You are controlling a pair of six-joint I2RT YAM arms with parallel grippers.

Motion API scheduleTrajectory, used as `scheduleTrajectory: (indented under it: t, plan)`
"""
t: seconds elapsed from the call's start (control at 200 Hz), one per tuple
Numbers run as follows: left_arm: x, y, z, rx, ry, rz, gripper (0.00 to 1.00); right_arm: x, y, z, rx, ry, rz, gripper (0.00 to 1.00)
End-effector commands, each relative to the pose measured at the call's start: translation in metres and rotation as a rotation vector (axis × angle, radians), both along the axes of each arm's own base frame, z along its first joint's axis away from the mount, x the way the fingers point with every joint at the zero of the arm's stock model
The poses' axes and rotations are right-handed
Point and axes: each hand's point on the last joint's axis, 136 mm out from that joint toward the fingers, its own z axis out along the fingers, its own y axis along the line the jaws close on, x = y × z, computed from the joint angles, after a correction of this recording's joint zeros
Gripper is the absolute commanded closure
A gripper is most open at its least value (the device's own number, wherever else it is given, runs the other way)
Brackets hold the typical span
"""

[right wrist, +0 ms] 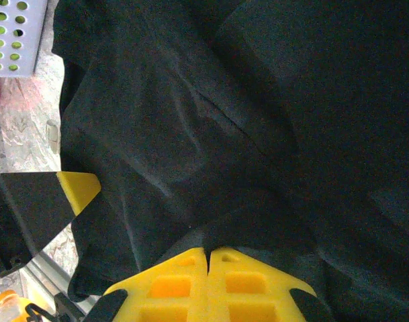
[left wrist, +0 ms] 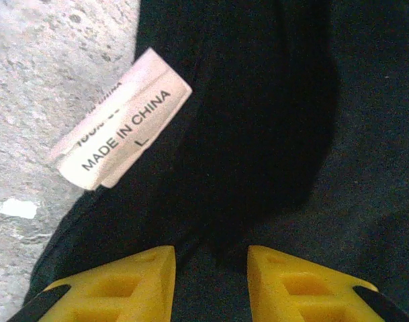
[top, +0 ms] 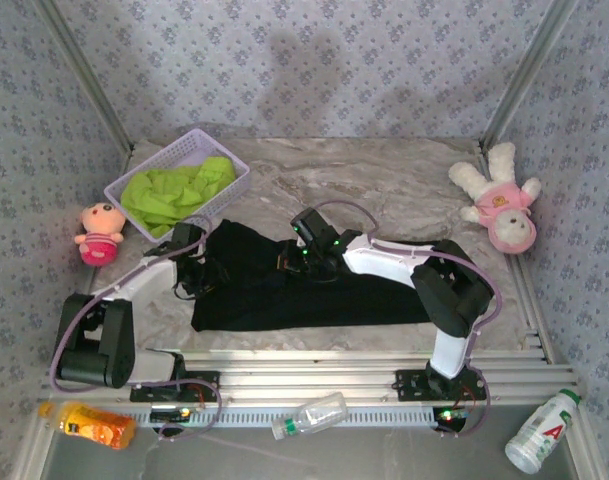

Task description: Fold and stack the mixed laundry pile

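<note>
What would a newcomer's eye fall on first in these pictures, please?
A black T-shirt sprawls mid-table, the right pincer shut on a fold of it. At the far left, a lime-green T-shirt lies in a lavender basket; a white-and-pink plush toy lies far right.

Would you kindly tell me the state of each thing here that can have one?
black T-shirt, spread on the table, rumpled at its upper left.
lavender basket, upright.
lime-green T-shirt, crumpled inside the lavender basket.
left claw, open over the black T-shirt.
right claw, shut on the black T-shirt.
clear bottle, lying on its side.
</note>
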Motion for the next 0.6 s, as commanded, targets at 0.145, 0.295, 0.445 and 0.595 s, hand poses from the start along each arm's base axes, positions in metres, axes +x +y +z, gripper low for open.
scheduleTrajectory:
  t: [0.145, 0.295, 0.445, 0.595]
  plan:
    - [0.010, -0.011, -0.001, -0.013, -0.003, -0.001, 0.71, 0.004, 0.003, 0.003, 0.023, 0.015, -0.001, 0.99]
    - [0.018, -0.019, 0.009, -0.043, -0.012, 0.011, 0.78, 0.004, 0.000, 0.004, 0.017, 0.014, 0.000, 0.99]
    - [0.024, -0.019, 0.028, -0.044, -0.036, 0.018, 0.94, 0.003, 0.000, 0.004, 0.015, 0.016, 0.002, 0.99]
    - [0.025, -0.017, 0.037, -0.031, -0.050, 0.006, 1.00, 0.001, 0.000, 0.003, 0.012, 0.014, 0.003, 0.99]
